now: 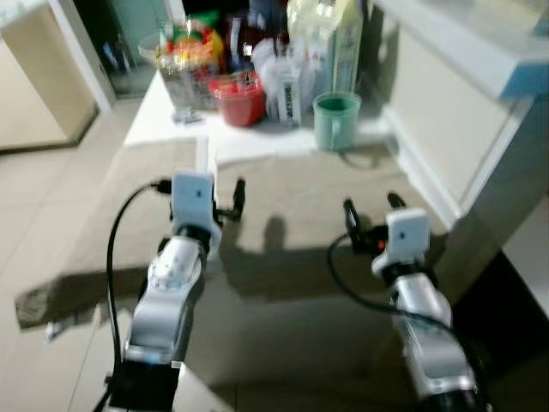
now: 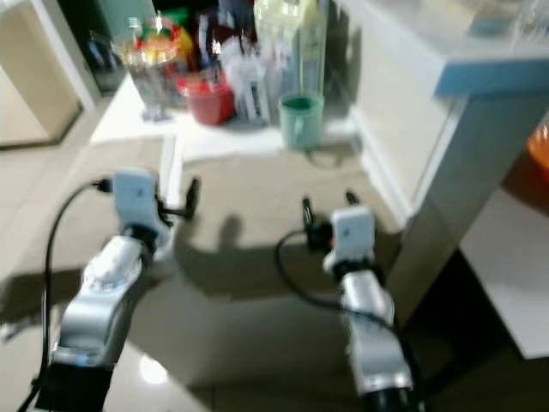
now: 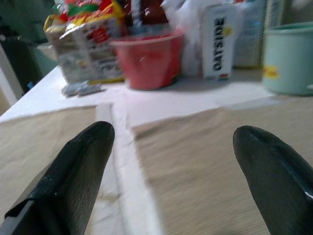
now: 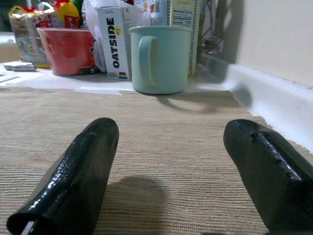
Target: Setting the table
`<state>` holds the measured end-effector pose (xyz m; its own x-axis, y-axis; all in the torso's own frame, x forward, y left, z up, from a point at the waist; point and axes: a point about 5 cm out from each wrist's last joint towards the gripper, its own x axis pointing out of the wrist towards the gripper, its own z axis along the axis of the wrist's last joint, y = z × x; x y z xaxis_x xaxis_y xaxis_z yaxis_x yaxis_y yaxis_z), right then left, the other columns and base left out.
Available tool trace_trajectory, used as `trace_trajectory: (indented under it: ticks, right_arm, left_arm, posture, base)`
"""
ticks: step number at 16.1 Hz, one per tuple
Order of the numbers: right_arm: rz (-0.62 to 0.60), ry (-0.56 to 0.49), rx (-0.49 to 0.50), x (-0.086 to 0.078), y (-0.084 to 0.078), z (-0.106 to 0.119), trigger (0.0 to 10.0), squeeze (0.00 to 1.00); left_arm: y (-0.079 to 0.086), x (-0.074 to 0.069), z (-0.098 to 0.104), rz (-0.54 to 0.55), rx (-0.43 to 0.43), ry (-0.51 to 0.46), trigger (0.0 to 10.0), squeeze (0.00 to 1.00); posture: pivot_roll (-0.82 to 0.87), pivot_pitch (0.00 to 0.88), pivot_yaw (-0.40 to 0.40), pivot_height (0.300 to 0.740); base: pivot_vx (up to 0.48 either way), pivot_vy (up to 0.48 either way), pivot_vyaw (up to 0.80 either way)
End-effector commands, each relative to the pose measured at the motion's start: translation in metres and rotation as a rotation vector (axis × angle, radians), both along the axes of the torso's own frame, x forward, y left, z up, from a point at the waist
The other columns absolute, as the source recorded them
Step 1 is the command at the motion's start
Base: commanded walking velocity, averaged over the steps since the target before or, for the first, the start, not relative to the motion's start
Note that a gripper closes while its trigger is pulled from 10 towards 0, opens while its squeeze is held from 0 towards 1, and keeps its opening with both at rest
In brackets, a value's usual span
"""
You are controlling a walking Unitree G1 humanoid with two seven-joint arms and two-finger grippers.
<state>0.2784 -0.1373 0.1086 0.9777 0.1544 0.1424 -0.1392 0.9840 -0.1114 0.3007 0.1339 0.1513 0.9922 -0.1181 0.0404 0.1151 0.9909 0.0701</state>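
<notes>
Two beige placemats (image 1: 300, 184) cover the near part of a white table (image 1: 159, 112), with a narrow white gap (image 3: 122, 161) between them. A mint green mug (image 1: 336, 120) stands at the far edge of the right mat, also close ahead in the right wrist view (image 4: 159, 58). A red bowl (image 1: 238, 100) sits left of it. My left gripper (image 1: 220, 202) hovers open over the gap between the mats, nothing between its fingers (image 3: 73, 166). My right gripper (image 1: 372, 210) is open and empty well above the right mat, pointing at the mug.
At the back of the table crowd an OATSIDE carton (image 1: 287, 94), a snack bag (image 1: 190, 51) and tall cartons (image 1: 334, 39). A white counter wall (image 1: 455, 120) runs close along the right. Tiled floor (image 1: 43, 215) lies left of the table.
</notes>
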Motion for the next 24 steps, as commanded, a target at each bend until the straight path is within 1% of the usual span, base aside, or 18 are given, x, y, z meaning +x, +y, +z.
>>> trace_trajectory:
  ticks: [1,17,18,19,20,21,22,23,24]
  right_arm:
    - [-0.001,-0.007,0.002,0.004,0.001,0.005,10.0,0.0]
    - [-0.001,-0.007,0.002,0.004,0.001,0.005,10.0,0.0]
    - [-0.049,-0.063,0.002,0.014,-0.003,0.028,10.0,0.0]
    - [-0.081,-0.096,0.003,0.02,-0.005,0.043,10.0,0.0]
    - [-0.1,-0.111,0.006,0.023,-0.007,0.05,10.0,0.0]
    - [-0.103,-0.103,0.008,0.024,-0.006,0.05,10.0,0.0]
    - [-0.085,-0.049,0.022,0.024,-0.003,0.038,10.0,0.0]
    - [-0.077,0.086,0.13,0.024,-0.002,0.017,10.0,0.0]
    - [-0.078,0.09,0.13,0.024,-0.002,0.015,10.0,0.0]
  left_arm:
    - [0.013,-0.001,0.0,0.049,0.016,0.003,10.0,0.0]
    - [0.013,-0.001,0.0,0.049,0.016,0.003,10.0,0.0]
    - [0.01,0.003,0.006,0.029,0.021,-0.013,10.0,0.0]
    - [0.008,0.005,0.011,0.018,0.021,-0.021,10.0,0.0]
    - [0.007,0.006,0.013,0.012,0.012,-0.023,10.0,0.0]
    - [0.008,0.007,0.014,0.012,0.006,-0.025,10.0,0.0]
    - [0.009,0.006,0.012,0.015,-0.006,-0.021,10.0,0.0]
    - [0.012,0.006,0.01,0.028,-0.037,-0.008,10.0,0.0]
    - [0.013,0.006,0.01,0.034,-0.038,-0.007,10.0,0.0]
  posture:
    - [-0.19,0.0,0.102,0.74]
    - [-0.19,0.0,0.102,0.74]
    - [-0.19,0.0,0.111,0.74]
    - [-0.19,0.0,0.11,0.74]
    - [-0.19,0.0,0.11,0.74]
    - [-0.19,0.0,0.11,0.74]
    - [-0.19,0.0,0.108,0.74]
    - [-0.18,0.0,0.106,0.74]
    - [-0.18,0.0,0.106,0.74]
  base:
    - [0.0,0.0,0.0]
    - [0.0,0.0,0.0]
    - [0.0,0.0,0.0]
    - [0.0,0.0,0.0]
    - [0.0,0.0,0.0]
    - [0.0,0.0,0.0]
    - [0.0,0.0,0.0]
    - [0.0,0.0,0.0]
    - [0.0,0.0,0.0]
